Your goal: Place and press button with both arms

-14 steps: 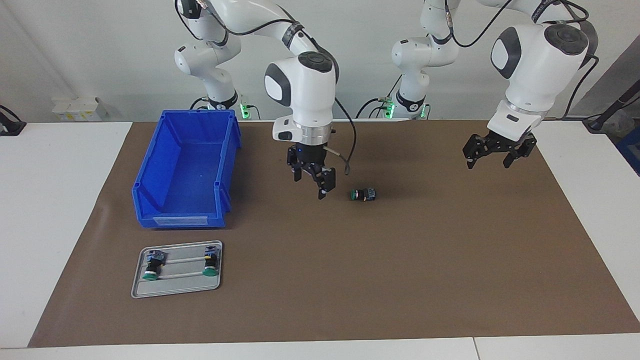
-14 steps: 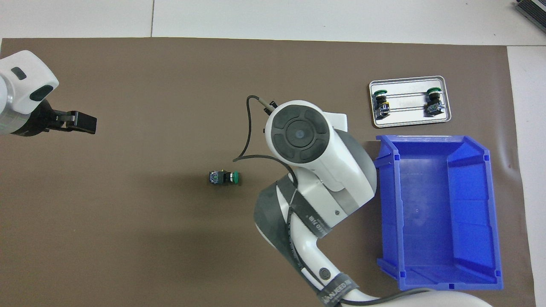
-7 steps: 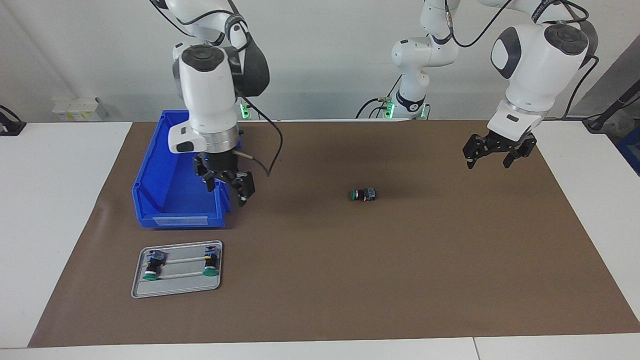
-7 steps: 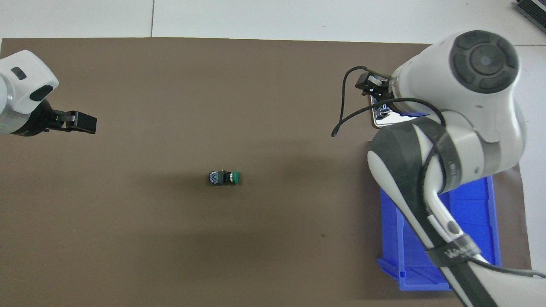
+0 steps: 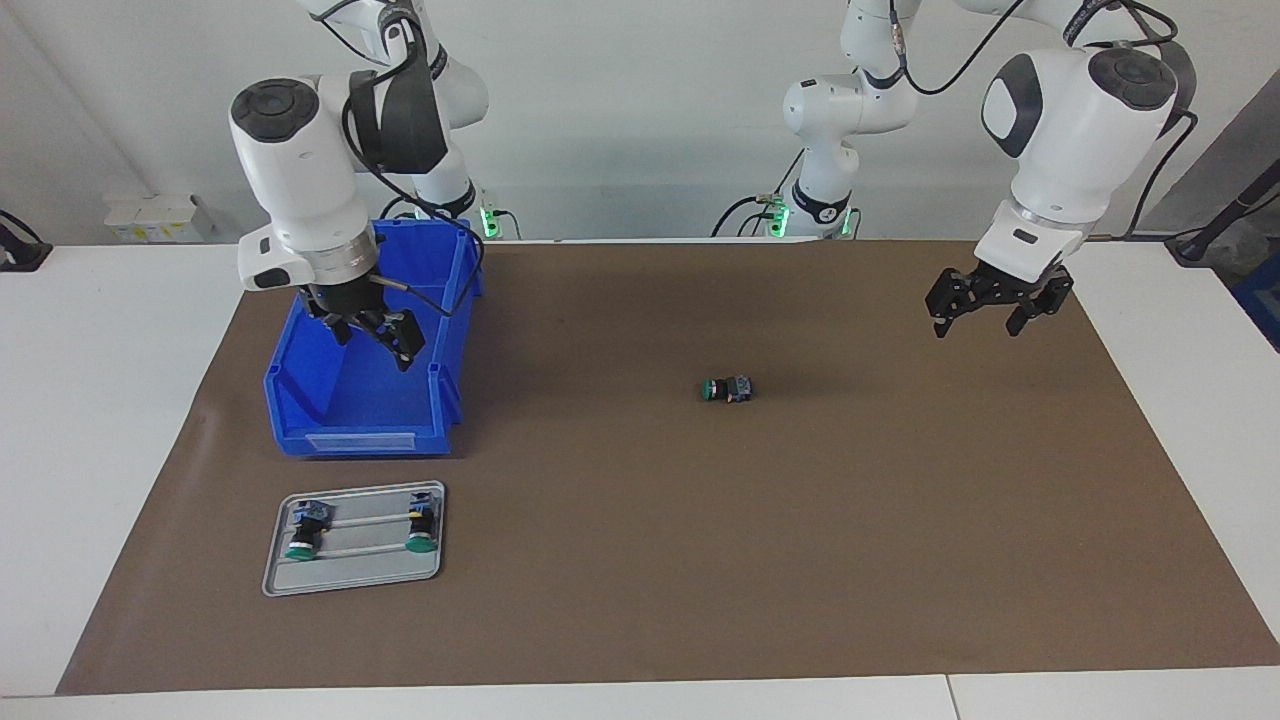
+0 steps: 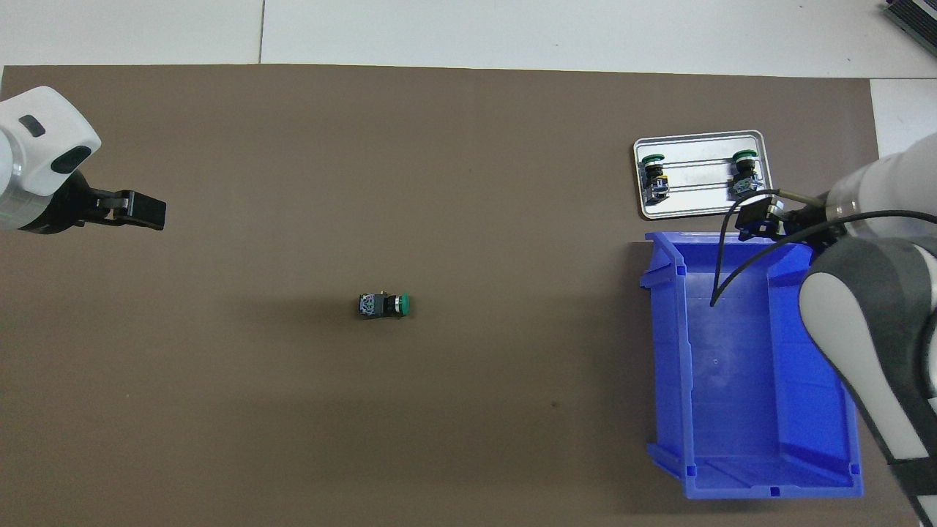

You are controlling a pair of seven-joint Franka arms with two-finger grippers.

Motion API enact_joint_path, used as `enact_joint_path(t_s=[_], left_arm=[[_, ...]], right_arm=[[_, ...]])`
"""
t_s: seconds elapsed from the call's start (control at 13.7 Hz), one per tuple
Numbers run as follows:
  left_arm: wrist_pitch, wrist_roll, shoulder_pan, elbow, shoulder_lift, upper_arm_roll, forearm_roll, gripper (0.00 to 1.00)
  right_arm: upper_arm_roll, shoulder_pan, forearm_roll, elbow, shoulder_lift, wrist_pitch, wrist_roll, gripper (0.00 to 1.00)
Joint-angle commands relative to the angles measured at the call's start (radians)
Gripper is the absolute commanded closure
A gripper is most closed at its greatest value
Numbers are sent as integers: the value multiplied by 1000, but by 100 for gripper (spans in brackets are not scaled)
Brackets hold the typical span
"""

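The button [image 5: 727,389] lies on its side on the brown mat [image 5: 700,560], near the middle of the table [image 5: 120,400], green cap toward the right arm's end and blue-grey block toward the left arm's end. Nothing touches it.

The right end effector [image 5: 372,335] hangs over the blue bin [image 5: 300,385], above the part of the bin farther from the robots; its fingers stand apart and carry nothing. The left end effector [image 5: 985,308] waits raised over the mat at the left arm's end, well apart from the button, fingers apart and empty.

Farther from the robots than the bin sits a grey tray [image 5: 350,578] with two more green-capped buttons [image 5: 303,530] [image 5: 420,527] lying in its grooves.

Judged step: a button already lies out on the mat, but the right arm is withdrawing from it, so a press does not seem due next. As it lies, a push along its axis would likely slide it over the mat rather than depress the cap. A sound approach, in this observer's judgement:
- one end effector closes on the black body or braces the rear block;
- the other comes squarely against the green cap, along the axis, slowly;
- neither approaches from the side, as the round body may roll.

The left end effector seems better placed for the bracing end, since the block faces its end of the table.
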Motion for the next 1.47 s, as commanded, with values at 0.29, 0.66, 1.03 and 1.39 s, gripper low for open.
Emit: enact_joint_path(t_s=[0.29, 0.66, 1.03, 1.39], left_arm=[[13, -4, 8, -38, -32, -4, -7, 0], [13, -4, 8, -38, -32, -4, -7, 0], [13, -4, 8, -38, -32, -4, -7, 0], [13, -4, 8, -38, -32, -4, -7, 0]], right_arm=[[13, -109, 11, 102, -46, -46, -234, 0], [22, -88, 0, 333, -5, -291, -354, 0], [20, -96, -5, 280, -48, -305, -369, 0], [19, -95, -3, 179, -109, -269, -353, 0]])
